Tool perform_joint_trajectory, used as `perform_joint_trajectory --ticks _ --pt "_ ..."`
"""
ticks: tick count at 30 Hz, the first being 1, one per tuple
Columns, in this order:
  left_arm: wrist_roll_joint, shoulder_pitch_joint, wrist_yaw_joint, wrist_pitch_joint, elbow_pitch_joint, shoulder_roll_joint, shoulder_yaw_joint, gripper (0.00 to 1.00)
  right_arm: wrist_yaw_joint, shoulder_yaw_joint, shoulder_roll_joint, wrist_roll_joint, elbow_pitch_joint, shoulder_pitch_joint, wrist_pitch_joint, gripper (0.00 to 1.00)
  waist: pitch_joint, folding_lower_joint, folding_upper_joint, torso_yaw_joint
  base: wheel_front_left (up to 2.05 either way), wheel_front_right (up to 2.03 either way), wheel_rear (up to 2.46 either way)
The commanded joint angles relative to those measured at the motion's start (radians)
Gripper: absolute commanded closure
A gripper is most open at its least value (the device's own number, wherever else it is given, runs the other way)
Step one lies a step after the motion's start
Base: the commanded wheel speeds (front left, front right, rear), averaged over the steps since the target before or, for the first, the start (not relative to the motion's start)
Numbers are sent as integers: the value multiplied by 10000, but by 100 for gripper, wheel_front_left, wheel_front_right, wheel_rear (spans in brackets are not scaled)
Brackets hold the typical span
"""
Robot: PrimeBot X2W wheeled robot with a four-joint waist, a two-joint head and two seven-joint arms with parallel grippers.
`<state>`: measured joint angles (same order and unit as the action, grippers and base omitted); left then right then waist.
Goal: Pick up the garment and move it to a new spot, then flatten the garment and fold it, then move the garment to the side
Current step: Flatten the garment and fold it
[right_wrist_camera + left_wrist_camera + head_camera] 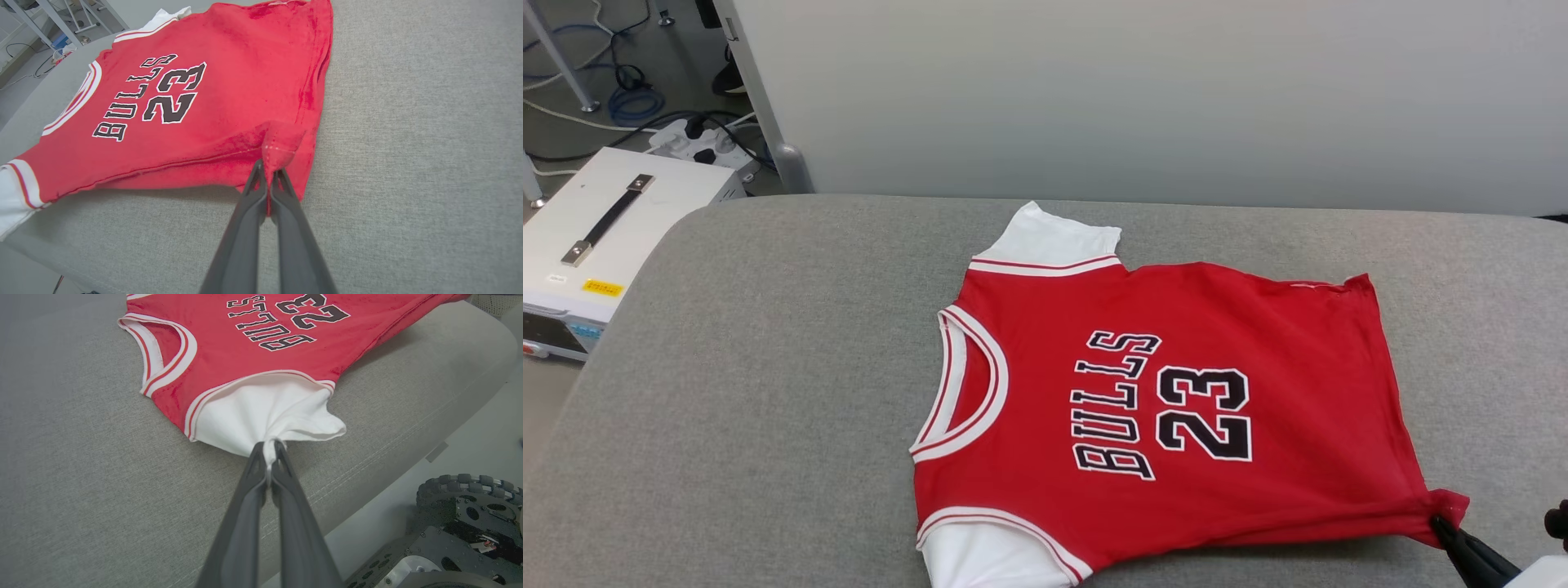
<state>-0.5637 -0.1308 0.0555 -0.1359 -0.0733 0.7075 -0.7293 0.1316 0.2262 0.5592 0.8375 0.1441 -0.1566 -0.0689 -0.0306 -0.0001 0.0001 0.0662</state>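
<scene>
Left end effector clamped on the white sleeve of the garment; right end effector clamped on its red hem corner. Garment lies print-up on the grey surface.

Left claw and right claw each pinched tightly shut.

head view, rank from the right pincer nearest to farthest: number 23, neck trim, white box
1. number 23, middle of the garment, closest to the right pincer
2. neck trim, garment's left end
3. white box, far left, off the grey surface
</scene>
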Motion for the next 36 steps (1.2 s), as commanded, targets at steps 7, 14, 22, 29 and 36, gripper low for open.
perform_joint_trajectory --ticks 7,14,22,29,36 --pt "-315 887 -334 -469 -441 -26 929 100 -9 -865 -517 -500 -1002 -355 -309 100 319 1 -1 -281 0 0 0" --pt "94 2223 -260 35 -341 -3 1052 100 -9 -1313 -755 -821 -1237 282 -493 100 1020 1 -1 -458 0 0 0" --pt "190 3956 75 481 496 -209 1208 100 -9 -1150 -993 -1375 -986 1565 -843 100 1995 1 -1 -712 0 0 0" --pt "158 5203 464 1106 1705 -310 919 100 -9 -798 -1218 -1836 -148 2637 -1139 100 2514 1 -1 -917 0 0 0" --pt "106 5975 625 1192 2945 -526 617 100 -9 -355 -1331 -2018 527 3379 -1182 100 2781 1 -1 -1070 0 0 0"
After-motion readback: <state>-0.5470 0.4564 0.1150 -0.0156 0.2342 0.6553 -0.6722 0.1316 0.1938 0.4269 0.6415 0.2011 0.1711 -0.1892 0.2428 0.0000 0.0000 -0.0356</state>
